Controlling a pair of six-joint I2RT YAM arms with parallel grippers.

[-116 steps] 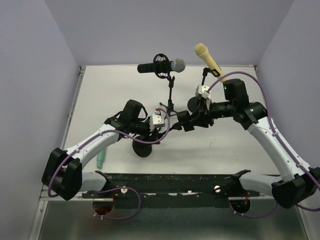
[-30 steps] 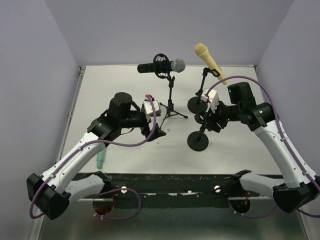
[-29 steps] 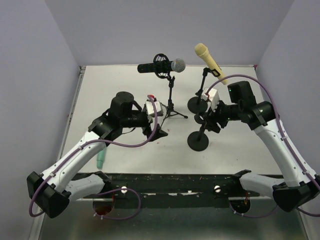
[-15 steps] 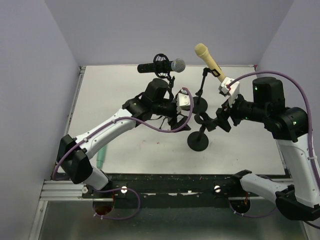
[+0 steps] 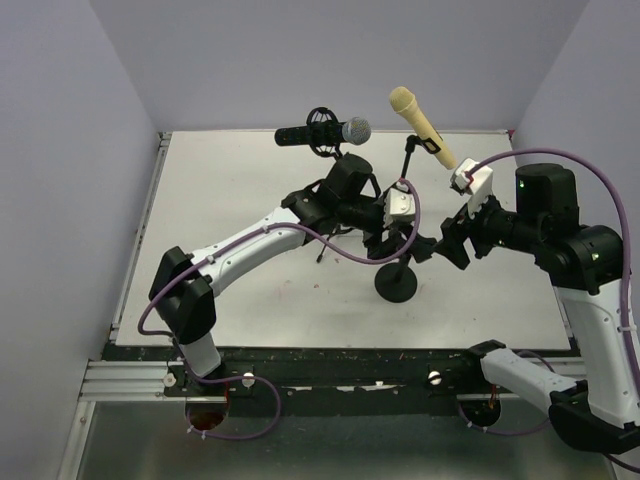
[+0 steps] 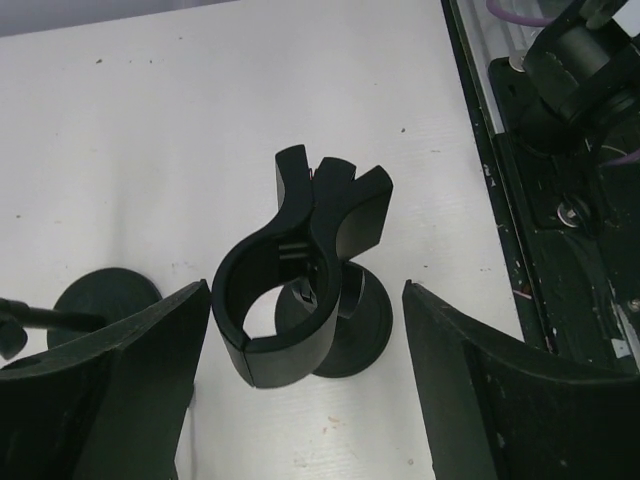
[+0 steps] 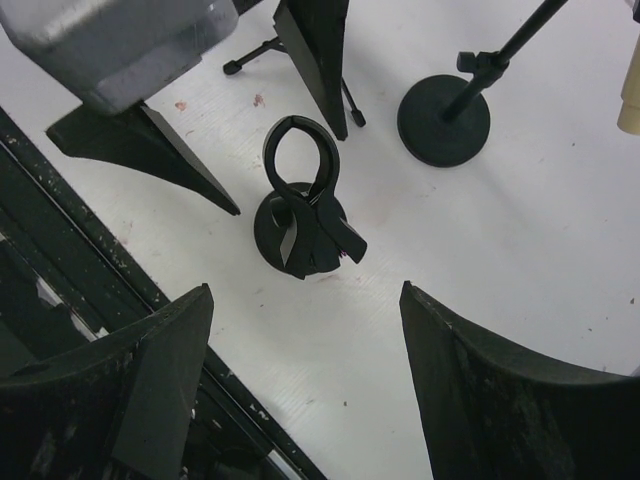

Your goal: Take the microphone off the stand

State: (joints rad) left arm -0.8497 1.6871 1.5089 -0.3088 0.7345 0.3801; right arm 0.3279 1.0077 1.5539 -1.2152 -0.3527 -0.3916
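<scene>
Over black stand clip (image 6: 320,215), left gripper (image 6: 303,296) spread wide

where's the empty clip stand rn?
Top view, right of centre: the empty clip stand stands under the left tool, with the right tool beside it and the yellow microphone behind.

No writing, brand, number or sign can be read in any view. The yellow microphone (image 5: 416,121), the dark microphone (image 5: 322,133) and the stand clip (image 6: 335,205) carry no legible marks.
</scene>
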